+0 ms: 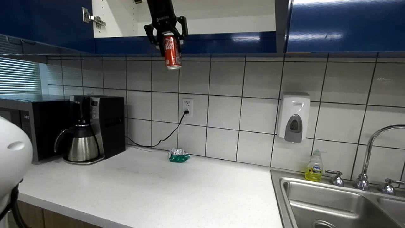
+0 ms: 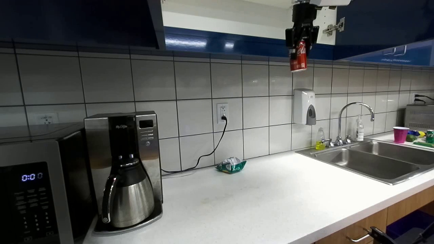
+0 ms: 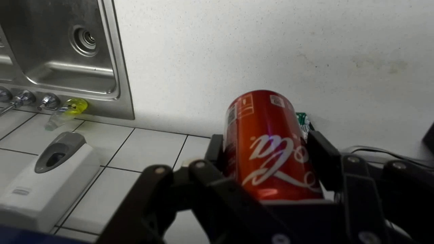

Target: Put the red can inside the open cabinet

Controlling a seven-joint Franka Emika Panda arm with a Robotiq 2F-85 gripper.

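The red can (image 1: 172, 55) hangs nearly upright, slightly tilted, high above the counter. It also shows in an exterior view (image 2: 298, 61) and in the wrist view (image 3: 268, 135). My gripper (image 1: 171, 49) is above the can, fingers pointing down, with its pads closed on both sides of it, as the wrist view (image 3: 266, 145) shows. The open cabinet (image 1: 227, 42) has a pale interior and a glossy blue lower edge; it also shows in an exterior view (image 2: 237, 42). The gripper is in front of that edge, and the can's base appears below it. The cabinet's upper part is out of frame.
An open blue door (image 1: 44, 22) with a metal hinge (image 1: 93, 18) flanks the cabinet. Below are a coffee maker (image 2: 123, 169), a microwave (image 2: 30, 189), a green wrapper (image 1: 179, 155), a soap dispenser (image 1: 294, 117) on the wall and a sink (image 1: 329, 196).
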